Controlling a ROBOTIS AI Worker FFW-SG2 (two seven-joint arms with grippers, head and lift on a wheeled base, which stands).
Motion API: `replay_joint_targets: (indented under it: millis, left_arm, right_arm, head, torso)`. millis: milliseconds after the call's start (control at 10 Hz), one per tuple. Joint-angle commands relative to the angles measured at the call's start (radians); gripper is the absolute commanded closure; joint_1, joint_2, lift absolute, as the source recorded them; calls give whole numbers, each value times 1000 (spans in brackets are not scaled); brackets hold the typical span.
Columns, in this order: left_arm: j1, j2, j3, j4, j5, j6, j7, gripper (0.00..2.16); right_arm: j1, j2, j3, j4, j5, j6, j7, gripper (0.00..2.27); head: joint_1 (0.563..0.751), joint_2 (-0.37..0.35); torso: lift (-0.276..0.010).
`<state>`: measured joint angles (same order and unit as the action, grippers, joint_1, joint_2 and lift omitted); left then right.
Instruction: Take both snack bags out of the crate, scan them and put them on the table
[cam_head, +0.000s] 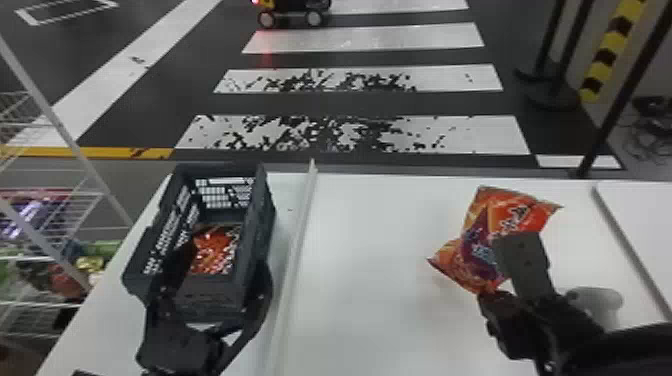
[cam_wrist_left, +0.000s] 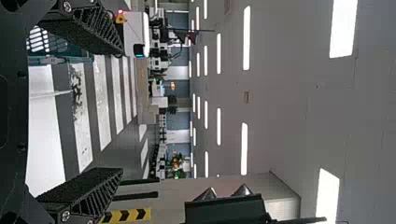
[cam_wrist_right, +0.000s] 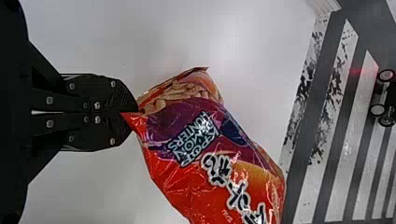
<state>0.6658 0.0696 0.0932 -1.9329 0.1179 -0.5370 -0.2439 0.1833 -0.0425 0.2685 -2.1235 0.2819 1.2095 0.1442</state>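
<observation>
Your right gripper (cam_wrist_right: 133, 112) pinches one corner of a snack bag (cam_wrist_right: 210, 149) reaching forward from its tips over the table (cam_head: 375, 300), while your left gripper (cam_wrist_left: 122, 110), spread wide, sits nearer the other bag (cam_head: 216, 250) inside the crate (cam_head: 263, 215).

You lose part of the crated bag (cam_head: 216, 250) behind the crate's near wall (cam_head: 210, 295), and the right wrist view's edge crops your held bag (cam_wrist_right: 219, 154).
</observation>
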Motion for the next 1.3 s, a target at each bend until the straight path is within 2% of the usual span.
replay_joint_targets:
  millis: [0,200,300,400,500,800,1000,1200]
  left_arm:
    - [0,2,2,0,2,-1,0,100]
    - [0,4,2,0,6,3,0,100]
    - [0,4,2,0,9,3,0,100]
    - [0,4,3,2,9,-1,-2,100]
    - [0,4,3,2,12,3,-2,100]
    - [0,4,5,11,17,-1,-5,100]
    - [-2,2,5,14,17,-1,-5,100]
    - [-6,2,7,18,17,-1,-5,100]
  right_arm:
    - [-13,-11,44,31,105,-29,-28,2260]
    - [-47,-34,44,83,181,-78,-60,2263]
    - [-59,-50,70,117,257,-106,-66,2263]
    - [-64,-83,113,148,329,-133,-66,2263]
    - [-74,-108,176,206,445,-173,-67,2263]
    - [-116,-177,337,372,718,-207,-86,2263]
    - [-146,-191,413,517,898,-167,-146,2263]
    - [-131,-201,449,545,953,-161,-146,2263]
  head:
    - [695,127]
    - [695,96]
    - [695,75]
    - [695,62]
    - [695,43]
    - [695,39]
    - [695,36]
    - [695,19]
  torso:
    - [-91]
    - [-91]
    - [-91]
    - [-91]
    - [-91]
    - [-91]
    - [-91]
    - [-91]
